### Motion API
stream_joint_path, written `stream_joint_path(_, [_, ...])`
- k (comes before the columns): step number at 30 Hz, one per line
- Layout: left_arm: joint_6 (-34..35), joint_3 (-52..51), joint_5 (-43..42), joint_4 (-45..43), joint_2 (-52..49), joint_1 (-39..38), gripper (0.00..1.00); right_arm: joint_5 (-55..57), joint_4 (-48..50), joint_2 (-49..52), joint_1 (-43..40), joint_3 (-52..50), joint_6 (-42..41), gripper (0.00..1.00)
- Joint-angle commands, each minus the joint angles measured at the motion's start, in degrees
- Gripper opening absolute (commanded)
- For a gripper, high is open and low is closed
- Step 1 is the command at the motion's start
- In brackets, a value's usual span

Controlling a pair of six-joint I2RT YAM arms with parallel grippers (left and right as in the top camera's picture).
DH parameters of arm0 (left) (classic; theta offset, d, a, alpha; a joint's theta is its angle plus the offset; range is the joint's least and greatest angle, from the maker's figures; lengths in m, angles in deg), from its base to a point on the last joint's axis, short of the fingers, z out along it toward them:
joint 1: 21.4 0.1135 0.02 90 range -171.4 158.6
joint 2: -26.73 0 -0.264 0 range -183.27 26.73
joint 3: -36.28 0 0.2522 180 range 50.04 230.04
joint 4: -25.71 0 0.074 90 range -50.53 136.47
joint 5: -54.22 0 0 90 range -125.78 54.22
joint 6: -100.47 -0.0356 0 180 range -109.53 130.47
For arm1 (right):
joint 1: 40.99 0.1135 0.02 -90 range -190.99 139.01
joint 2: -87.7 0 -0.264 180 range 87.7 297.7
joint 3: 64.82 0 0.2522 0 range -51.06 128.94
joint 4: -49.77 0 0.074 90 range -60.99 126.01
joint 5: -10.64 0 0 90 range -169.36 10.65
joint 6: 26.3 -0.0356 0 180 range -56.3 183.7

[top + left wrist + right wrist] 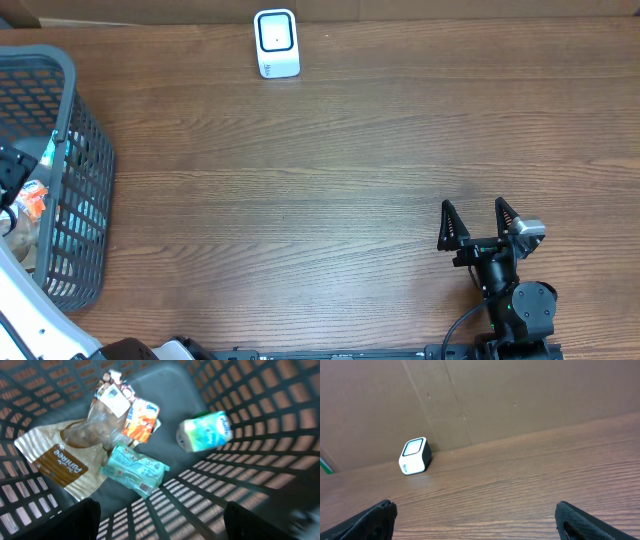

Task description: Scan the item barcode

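Observation:
Several packaged items lie on the floor of a grey mesh basket point(280, 405): a brown-and-white bag point(57, 460), a teal packet point(135, 470), an orange-and-white pouch point(141, 421) and a green-and-white pack point(205, 432). A barcode can be made out on the teal packet. My left gripper point(162, 506) hangs inside the basket above them, open, with nothing between its fingers. The white barcode scanner point(276, 43) stands at the table's far edge and also shows in the right wrist view point(415, 456). My right gripper point(480, 222) rests open over the table at the near right, holding nothing.
The basket point(72, 75) stands at the table's left edge, its walls close around my left gripper. A brown cardboard wall point(520, 395) runs behind the scanner. Bare wooden tabletop point(330, 190) lies between basket, scanner and right arm.

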Motion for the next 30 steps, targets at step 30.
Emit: stream_joint_path(30, [-4.68,-25.55,2.08,-23.87,0.26,-2.58,0.87,0.07,0.31,-0.61,-0.22,-0.61,0.04,1.00])
